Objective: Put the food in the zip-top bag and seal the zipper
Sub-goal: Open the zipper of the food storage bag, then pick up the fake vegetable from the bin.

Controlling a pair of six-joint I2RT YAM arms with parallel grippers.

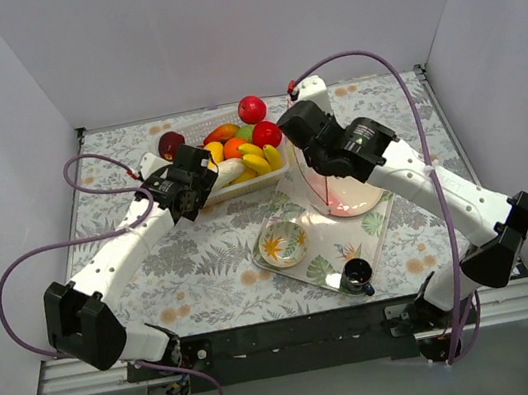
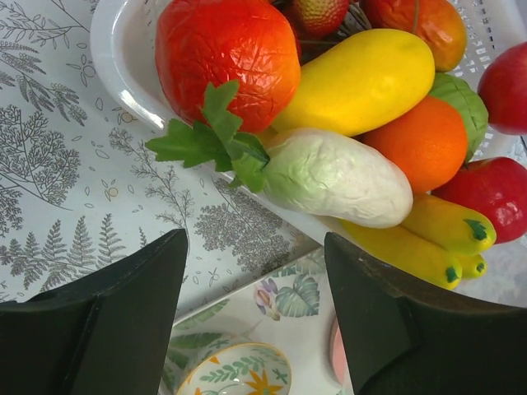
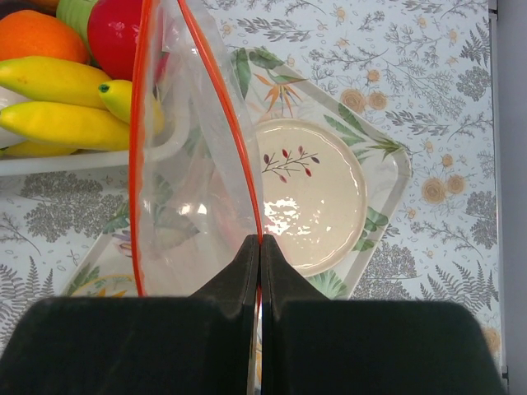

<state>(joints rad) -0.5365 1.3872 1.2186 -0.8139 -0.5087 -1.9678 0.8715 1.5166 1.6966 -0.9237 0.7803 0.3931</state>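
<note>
Left gripper (image 2: pixel 255 247), jaws spread wide, hung above whitish vegetable (image 2: pixel 338 177) at basket (image 2: pixel 115 58) rim, right gripper (image 3: pixel 260 243) pinched tight on zipper (image 3: pixel 247 164) of zip-top bag (image 3: pixel 189 164).

The light is bright and even, and it comes from up above. My arms (image 1: pixel 121 252) drop only soft, pale shadows on the table (image 1: pixel 203 258). Shiny white spots sit on the food (image 2: pixel 362 74) and on the plate (image 3: pixel 284 210) (that glare is the strongest). The zip-top bag (image 3: pixel 189 164) glints too. My left gripper (image 2: pixel 255 247) has fingers (image 2: pixel 123 321) that look black and a bit fuzzy up close. The food is sharp in both wrist views.
</note>
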